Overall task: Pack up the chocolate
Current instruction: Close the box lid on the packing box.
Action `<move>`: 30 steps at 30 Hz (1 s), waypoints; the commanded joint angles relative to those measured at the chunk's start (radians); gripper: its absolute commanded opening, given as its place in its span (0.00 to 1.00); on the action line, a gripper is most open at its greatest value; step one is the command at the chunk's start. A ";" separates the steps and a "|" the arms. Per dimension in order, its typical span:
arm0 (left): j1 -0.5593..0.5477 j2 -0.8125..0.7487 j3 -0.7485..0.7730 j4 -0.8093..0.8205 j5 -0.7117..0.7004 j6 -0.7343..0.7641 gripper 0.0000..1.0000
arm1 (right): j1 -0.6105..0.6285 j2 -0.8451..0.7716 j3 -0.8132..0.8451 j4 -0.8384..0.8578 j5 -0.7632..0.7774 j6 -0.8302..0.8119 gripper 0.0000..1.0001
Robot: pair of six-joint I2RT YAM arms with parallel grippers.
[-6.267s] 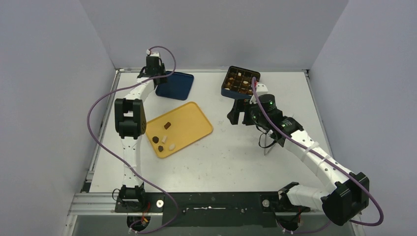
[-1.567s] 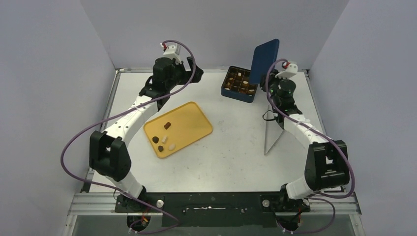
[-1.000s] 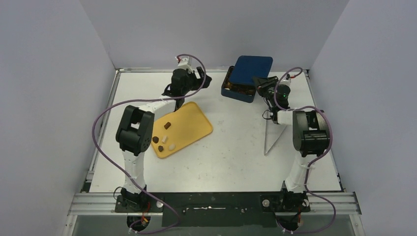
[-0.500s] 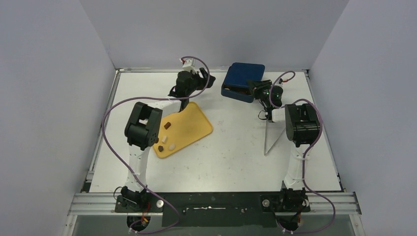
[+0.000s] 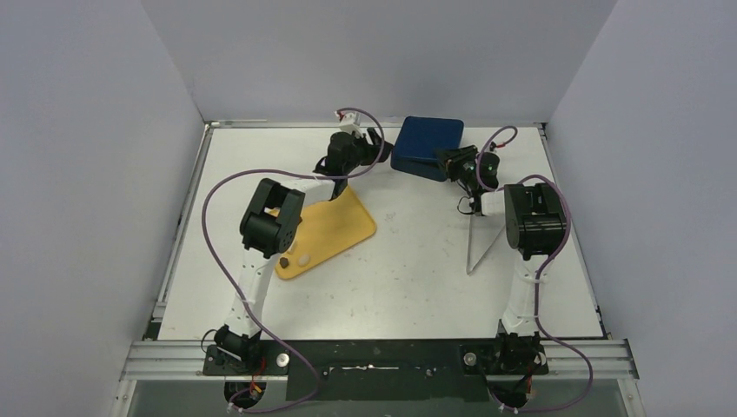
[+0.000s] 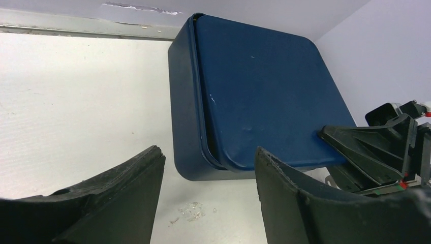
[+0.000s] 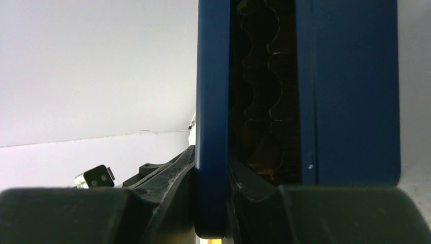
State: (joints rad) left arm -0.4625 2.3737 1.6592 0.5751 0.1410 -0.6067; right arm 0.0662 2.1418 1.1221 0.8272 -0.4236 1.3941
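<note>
The dark blue box (image 5: pixel 415 161) stands at the back of the table with its blue lid (image 5: pixel 428 139) lying on top. My right gripper (image 5: pixel 454 162) is shut on the lid's right edge (image 7: pixel 212 101), which stays lifted a little. Through that gap I see the brown grid and a chocolate piece (image 7: pixel 264 151) inside. My left gripper (image 5: pixel 372 146) hovers just left of the box (image 6: pixel 188 127), open, with bare table between its fingers (image 6: pixel 127 195). A brown chocolate (image 5: pixel 284 261) and a white one (image 5: pixel 302 258) lie on the yellow tray (image 5: pixel 335 228).
The left arm's elbow (image 5: pixel 269 217) hangs over the tray's left half and hides part of it. A thin metal frame (image 5: pixel 478 243) stands on the table right of centre. Grey walls close in the back and both sides.
The right gripper has lowered the lid flatter onto the box. The left gripper has moved right toward the box, its jaws narrowing somewhat, and its elbow now covers more of the tray.
</note>
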 commanded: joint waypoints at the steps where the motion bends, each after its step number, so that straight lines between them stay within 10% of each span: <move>1: 0.001 0.038 0.077 0.063 0.014 0.015 0.62 | -0.003 -0.024 -0.010 0.010 0.008 -0.047 0.19; 30: -0.002 0.044 0.085 0.178 0.044 -0.038 0.67 | -0.003 0.043 0.055 0.244 -0.038 0.054 0.17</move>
State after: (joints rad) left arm -0.4694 2.4962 1.7466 0.6655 0.1802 -0.6407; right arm 0.0658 2.1624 1.1172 0.9657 -0.4465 1.4281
